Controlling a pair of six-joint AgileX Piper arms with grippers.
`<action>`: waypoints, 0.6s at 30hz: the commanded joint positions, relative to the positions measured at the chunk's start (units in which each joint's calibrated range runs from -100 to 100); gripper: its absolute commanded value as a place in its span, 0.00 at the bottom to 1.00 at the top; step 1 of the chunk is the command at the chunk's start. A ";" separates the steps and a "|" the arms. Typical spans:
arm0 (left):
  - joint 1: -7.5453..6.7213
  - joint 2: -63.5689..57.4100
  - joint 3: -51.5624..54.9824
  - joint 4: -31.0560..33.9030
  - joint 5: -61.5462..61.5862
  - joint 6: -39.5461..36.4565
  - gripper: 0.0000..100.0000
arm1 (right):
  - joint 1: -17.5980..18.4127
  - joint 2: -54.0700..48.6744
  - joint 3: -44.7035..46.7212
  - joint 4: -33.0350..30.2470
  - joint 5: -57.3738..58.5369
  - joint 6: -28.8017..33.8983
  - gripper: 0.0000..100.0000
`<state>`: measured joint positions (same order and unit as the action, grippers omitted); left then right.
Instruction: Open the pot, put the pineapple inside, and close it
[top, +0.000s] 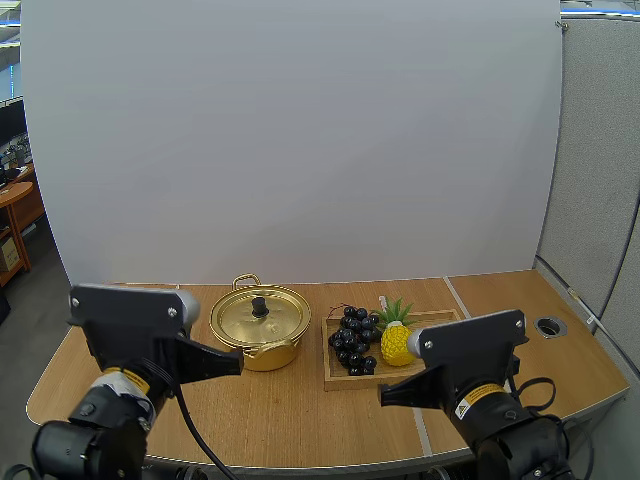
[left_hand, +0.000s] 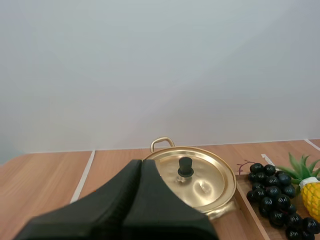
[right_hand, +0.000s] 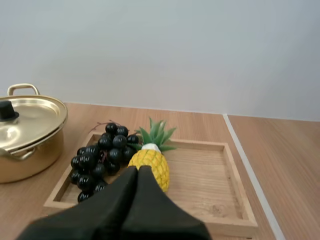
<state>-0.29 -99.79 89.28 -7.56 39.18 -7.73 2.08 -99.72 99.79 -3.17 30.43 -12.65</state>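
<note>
A gold pot (top: 260, 325) stands on the table with its lid (top: 259, 314) on; the lid has a black knob (left_hand: 185, 166). To its right a small yellow pineapple (top: 396, 339) with green leaves lies in a wooden tray (top: 436, 322), next to a bunch of dark grapes (top: 354, 338). My left gripper (top: 238, 361) hovers shut just in front of the pot's left side, its fingers (left_hand: 141, 170) together as one wedge. My right gripper (top: 384, 396) is shut too, in front of the tray, its tip (right_hand: 138, 171) close before the pineapple (right_hand: 150, 164).
The grapes (right_hand: 100, 158) fill the tray's left part, between the pot (right_hand: 27, 137) and the pineapple. The tray's right half (right_hand: 210, 175) is bare wood. A round cable hole (top: 549, 326) sits at the table's right edge.
</note>
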 joint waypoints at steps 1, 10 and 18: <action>-0.10 -0.21 -9.91 2.32 4.61 -0.65 0.00 | -0.23 -0.28 -9.81 -0.58 5.44 0.38 0.00; -0.10 -0.21 -19.55 3.38 12.77 1.23 0.00 | -0.23 -0.28 -27.64 -0.58 22.28 0.38 0.00; -0.10 -0.21 -26.78 3.32 27.22 1.15 0.00 | -0.23 -0.28 -39.73 -0.58 43.01 0.38 0.00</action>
<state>-0.29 -100.00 65.51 -4.48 59.79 -6.83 2.08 -99.88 66.67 -3.59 58.59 -12.46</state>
